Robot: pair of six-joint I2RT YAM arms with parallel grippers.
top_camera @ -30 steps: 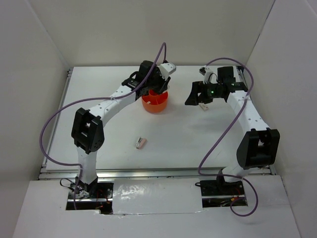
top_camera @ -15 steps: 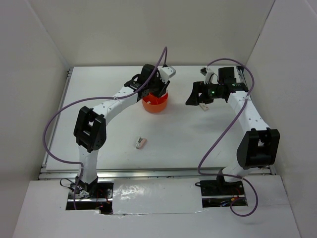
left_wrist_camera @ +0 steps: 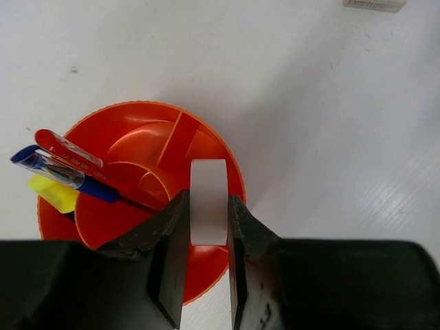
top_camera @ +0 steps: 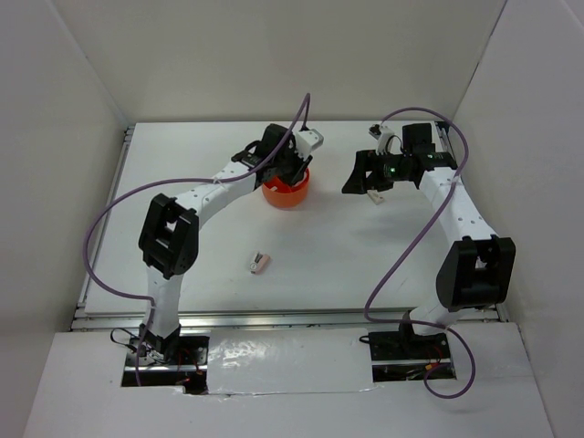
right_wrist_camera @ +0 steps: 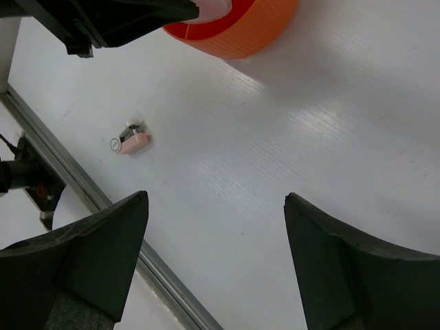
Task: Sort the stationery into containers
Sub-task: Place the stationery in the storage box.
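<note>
The round orange organizer (top_camera: 286, 192) stands at the table's middle back. In the left wrist view it (left_wrist_camera: 141, 137) holds a red pen (left_wrist_camera: 69, 151), a blue pen (left_wrist_camera: 58, 173) and a yellow piece (left_wrist_camera: 53, 194). My left gripper (left_wrist_camera: 207, 206) is shut on the white tape ring (left_wrist_camera: 208, 185), held edge-on above the organizer's near rim. A white eraser block (left_wrist_camera: 375, 4) lies on the table beyond. My right gripper (right_wrist_camera: 216, 206) is open and empty, above bare table right of the organizer (right_wrist_camera: 240, 27). The pink-white piece (top_camera: 259, 263) lies alone toward the front, and shows in the right wrist view (right_wrist_camera: 129, 139).
White walls close in the table on three sides. A metal rail (right_wrist_camera: 103, 199) runs along the table's front edge. My left arm (top_camera: 210, 187) arches over the left half of the table, and its purple cable loops above it.
My left gripper, with the tape ring in it, has shifted slightly over the organizer, and its arm has swung a little. The right arm has not moved.
</note>
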